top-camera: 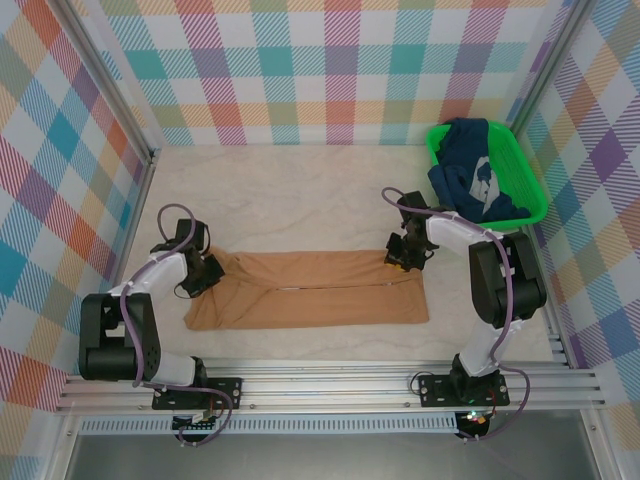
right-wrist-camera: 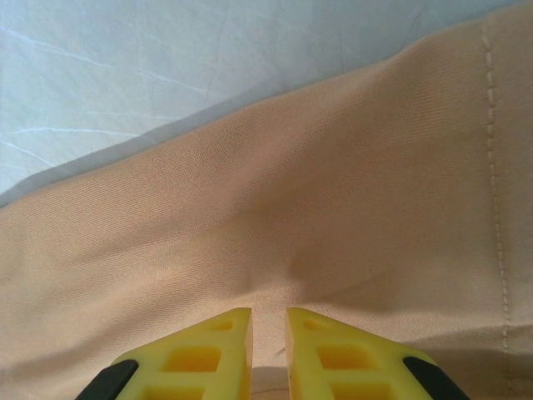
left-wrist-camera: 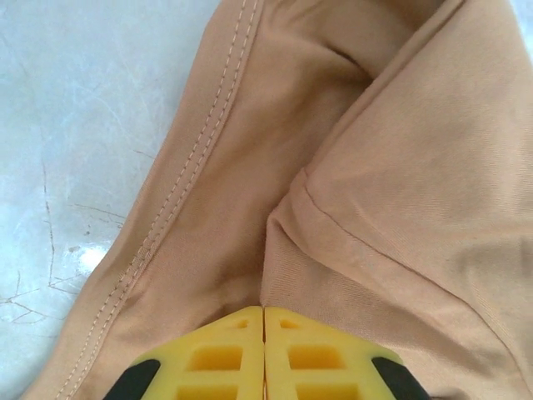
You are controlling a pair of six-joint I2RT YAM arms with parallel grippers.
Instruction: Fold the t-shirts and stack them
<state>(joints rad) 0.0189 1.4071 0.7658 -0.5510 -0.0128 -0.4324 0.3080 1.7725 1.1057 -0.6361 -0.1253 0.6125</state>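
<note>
Tan shirt [top-camera: 310, 295] laid flat as a long band across mid-table [top-camera: 300, 190], print not visible. Navy shirt [top-camera: 470, 175] heaped in the green basket [top-camera: 528, 170] at far right, well apart from the band.

Left gripper [top-camera: 205, 272] at the band's far left corner; seen from the left wrist [left-wrist-camera: 264, 312], jaws pressed together with a ridge of cloth running into them, so clamped on the tan shirt. Right gripper [top-camera: 400, 255] at the far right corner; seen from the right wrist [right-wrist-camera: 268, 315], jaws nearly shut, a thin slit left with cloth in it, apparently nipping the same shirt.

Step in hand, as judged: gripping both far corners for the next fold.

For a clean fold:
- Confirm all layers caught at each corner, not the top ply alone.
- Lift both ends together, level, keeping the edge taut between them.
- Carry toward the near edge and align the hems before release.
- Risk: a weaker hold on the right, letting that corner slip and skew the fold.

Count: shirts, two (one tan, one navy); baskets, one; grippers, two.
</note>
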